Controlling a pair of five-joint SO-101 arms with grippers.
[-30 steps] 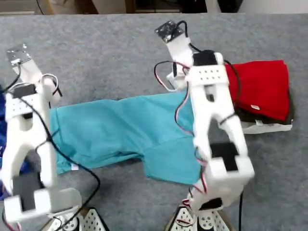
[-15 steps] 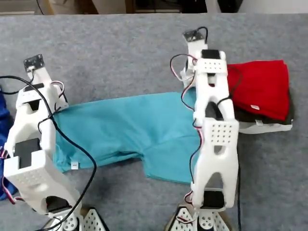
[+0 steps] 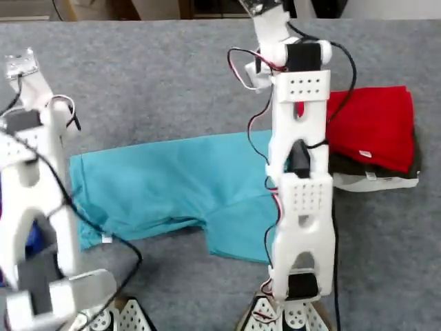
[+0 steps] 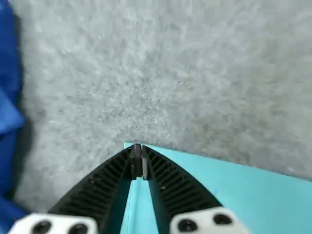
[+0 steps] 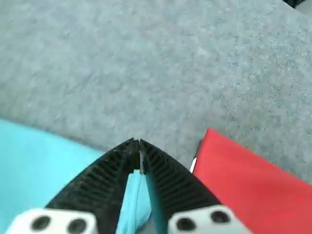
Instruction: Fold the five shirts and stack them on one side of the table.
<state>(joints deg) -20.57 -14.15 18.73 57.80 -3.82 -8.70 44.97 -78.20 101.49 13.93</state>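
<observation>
Corners of teal shirt (image 3: 172, 183) sit pinched in left end effector (image 4: 137, 158) and right end effector (image 5: 140, 155).

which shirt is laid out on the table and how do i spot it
Start at the grey table and look at its middle. The teal shirt lies there spread wide, the largest patch of colour, unlike the red shirt folded small on a pile beside it.

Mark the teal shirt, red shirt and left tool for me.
teal shirt (image 3: 172, 181), high view, middle of the spread cloth.
red shirt (image 3: 377, 124), high view, top face of the folded shirt.
left tool (image 4: 138, 157), left wrist view, between its closed fingertips.
</observation>
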